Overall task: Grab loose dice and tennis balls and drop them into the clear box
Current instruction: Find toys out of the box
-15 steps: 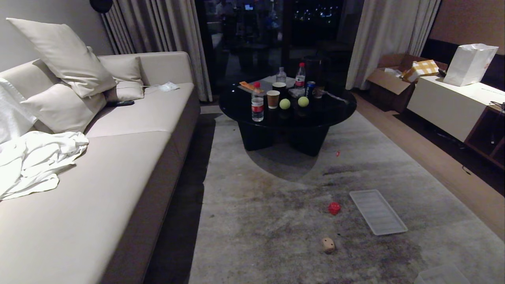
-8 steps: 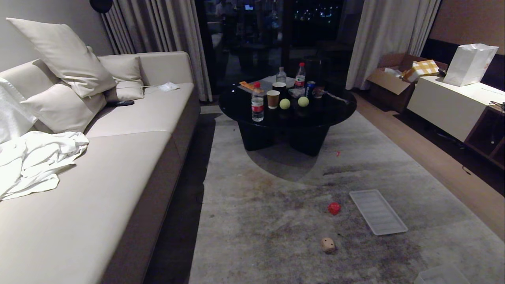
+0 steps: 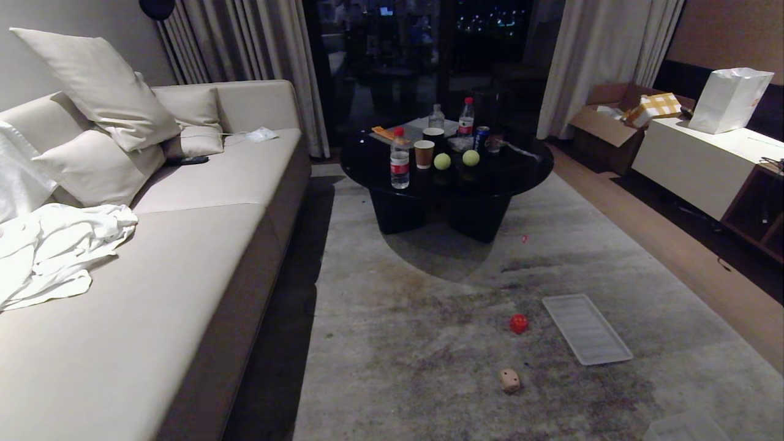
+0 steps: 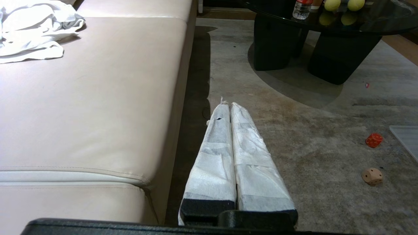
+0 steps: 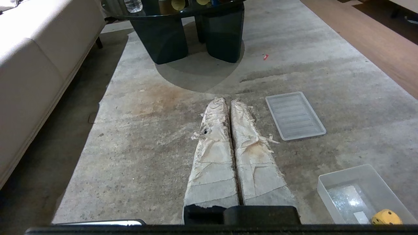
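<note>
Lying loose on the grey rug (image 3: 429, 343) are the red die (image 3: 519, 323) and, nearer the robot, the tan die (image 3: 509, 380), both just beside the flat ribbed panel (image 3: 586, 328). Two tennis balls (image 3: 442, 161) (image 3: 470, 158) are being carried by the round black coffee table (image 3: 520, 177), next to a paper cup (image 3: 424, 154) and a water bottle (image 3: 399, 158). The clear box (image 5: 339, 191) is sitting on the rug close to the robot, with the yellow die (image 5: 386, 217) inside it. The left gripper (image 4: 227, 103) is being held low beside the sofa (image 4: 98, 91), fingers pressed together on nothing. The right gripper (image 5: 228, 100) is likewise being kept closed and empty above the rug.
</note>
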Robot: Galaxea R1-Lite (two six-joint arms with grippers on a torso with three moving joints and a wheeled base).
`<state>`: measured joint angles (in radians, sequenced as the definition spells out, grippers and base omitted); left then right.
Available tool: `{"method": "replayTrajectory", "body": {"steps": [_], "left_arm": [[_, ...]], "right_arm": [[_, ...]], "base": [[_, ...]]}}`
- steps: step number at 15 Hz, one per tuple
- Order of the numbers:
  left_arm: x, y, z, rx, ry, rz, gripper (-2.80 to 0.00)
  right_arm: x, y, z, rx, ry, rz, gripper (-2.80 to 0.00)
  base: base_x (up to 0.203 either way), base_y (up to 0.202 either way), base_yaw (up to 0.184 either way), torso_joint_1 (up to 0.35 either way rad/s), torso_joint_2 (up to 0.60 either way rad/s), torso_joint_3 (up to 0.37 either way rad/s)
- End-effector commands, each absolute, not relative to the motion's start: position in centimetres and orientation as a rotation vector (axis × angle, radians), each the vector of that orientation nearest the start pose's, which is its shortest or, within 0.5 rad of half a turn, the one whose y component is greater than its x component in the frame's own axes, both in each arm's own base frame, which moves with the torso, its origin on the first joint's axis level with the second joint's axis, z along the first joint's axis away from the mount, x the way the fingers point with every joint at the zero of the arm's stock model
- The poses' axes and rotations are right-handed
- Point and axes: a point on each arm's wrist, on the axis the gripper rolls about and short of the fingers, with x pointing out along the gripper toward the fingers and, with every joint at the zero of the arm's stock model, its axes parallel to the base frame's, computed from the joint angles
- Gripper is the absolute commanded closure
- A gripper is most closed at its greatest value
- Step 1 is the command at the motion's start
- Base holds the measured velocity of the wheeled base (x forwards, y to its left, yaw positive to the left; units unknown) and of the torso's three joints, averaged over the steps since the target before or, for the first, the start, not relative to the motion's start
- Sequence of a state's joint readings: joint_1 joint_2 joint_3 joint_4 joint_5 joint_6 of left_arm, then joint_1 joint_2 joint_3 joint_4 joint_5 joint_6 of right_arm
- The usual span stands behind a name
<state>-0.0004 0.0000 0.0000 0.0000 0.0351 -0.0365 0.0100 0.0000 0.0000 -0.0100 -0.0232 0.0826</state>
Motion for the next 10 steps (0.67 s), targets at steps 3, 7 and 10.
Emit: {"method": "replayTrajectory", "body": {"steps": [3, 7, 10], "left_arm": [[-2.26, 0.08, 7.51, -0.037, 0.002, 0.035, 0.00], [-2.26, 0.08, 7.51, -0.037, 0.002, 0.034, 0.00], [-2.26, 0.08, 7.51, -0.037, 0.002, 0.035, 0.00]], "right_arm": [[-2.26, -0.07, 7.58, 0.083, -0.008, -0.013, 0.00], [-2.25, -0.08, 7.60, 0.083, -0.007, -0.012, 0.00], [-2.27, -0.08, 7.60, 0.083, -0.009, -0.014, 0.00]], "base": [[0.000, 0.000, 0.000, 0.000, 0.00, 0.000], [0.000, 0.000, 0.000, 0.000, 0.00, 0.000], [0.000, 0.000, 0.000, 0.000, 0.00, 0.000]]}}
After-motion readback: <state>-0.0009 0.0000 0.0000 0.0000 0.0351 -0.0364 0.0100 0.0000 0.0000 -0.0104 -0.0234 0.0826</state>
